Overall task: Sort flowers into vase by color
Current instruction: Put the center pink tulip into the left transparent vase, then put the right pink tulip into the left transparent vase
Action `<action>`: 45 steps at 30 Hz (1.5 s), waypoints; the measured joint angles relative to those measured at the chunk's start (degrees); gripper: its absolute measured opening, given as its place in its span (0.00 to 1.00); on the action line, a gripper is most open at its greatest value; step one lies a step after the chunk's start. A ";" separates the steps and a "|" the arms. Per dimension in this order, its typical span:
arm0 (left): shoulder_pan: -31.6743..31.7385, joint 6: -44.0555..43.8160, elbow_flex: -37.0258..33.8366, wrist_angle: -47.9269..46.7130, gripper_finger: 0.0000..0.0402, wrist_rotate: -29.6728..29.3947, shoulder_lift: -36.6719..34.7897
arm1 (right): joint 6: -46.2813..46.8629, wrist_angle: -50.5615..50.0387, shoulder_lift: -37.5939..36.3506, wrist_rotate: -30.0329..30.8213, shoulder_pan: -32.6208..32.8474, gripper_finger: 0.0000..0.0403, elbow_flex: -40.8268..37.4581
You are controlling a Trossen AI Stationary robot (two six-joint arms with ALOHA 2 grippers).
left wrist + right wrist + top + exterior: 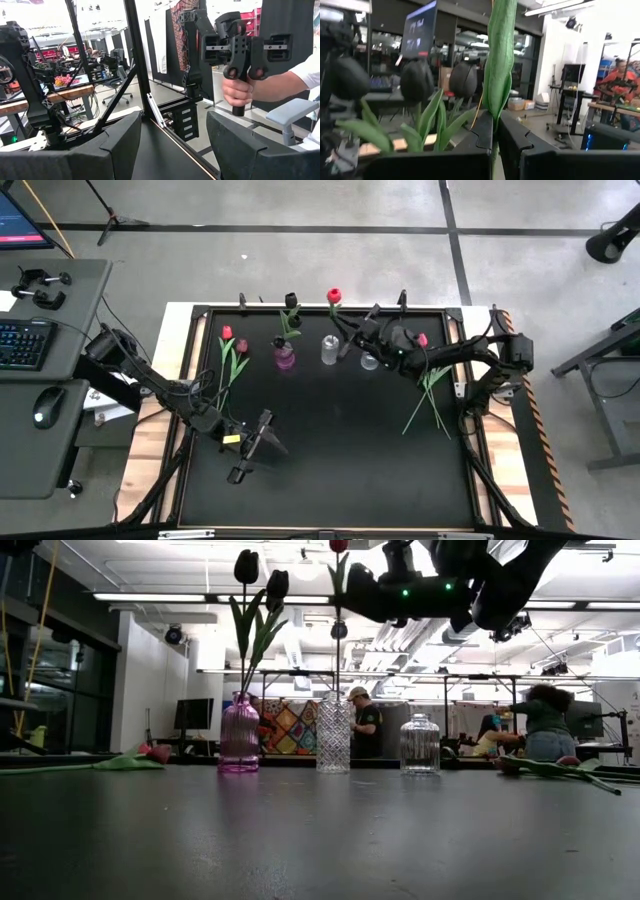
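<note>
I note the right gripper with jaws pinching the green stem of a red-headed artificial tulip just beside the clear ribbed glass vase, while the left gripper waits nearer the bench's front, jaws spread.

person's hand gripping black handle

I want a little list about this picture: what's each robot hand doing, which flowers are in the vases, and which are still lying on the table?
right end effector: shut on red tulip, held above the middle clear vase
left end effector: open, waiting low near the table's front
purple vase: dark tulips
right clear vase: empty
left of table: tulips lying flat
right of table: tulips lying flat
</note>
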 joint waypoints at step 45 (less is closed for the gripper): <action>0.00 -0.07 0.00 -0.58 0.53 0.02 0.00 | 17.68 -69.23 -18.70 8.01 6.69 0.74 -0.01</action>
